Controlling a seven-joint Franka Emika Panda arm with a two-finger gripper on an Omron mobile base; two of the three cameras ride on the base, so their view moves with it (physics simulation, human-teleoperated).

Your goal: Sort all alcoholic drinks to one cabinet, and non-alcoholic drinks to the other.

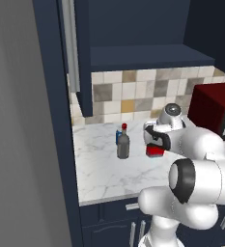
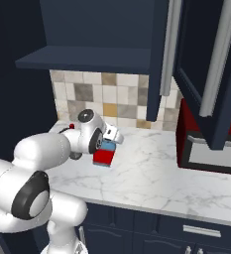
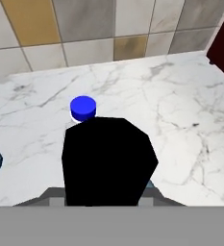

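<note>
Reaching low, the gripper (image 1: 155,140) tops the red bottle (image 1: 155,151).

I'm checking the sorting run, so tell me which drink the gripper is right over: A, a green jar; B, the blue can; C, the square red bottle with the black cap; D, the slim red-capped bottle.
C: the gripper sits over the square red bottle, whose black cap looms large in the hand view; the slim red-capped bottle stands apart.

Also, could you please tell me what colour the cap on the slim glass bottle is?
Red. The slim grey-brown bottle has a red cap, clearest in the left base view.
</note>
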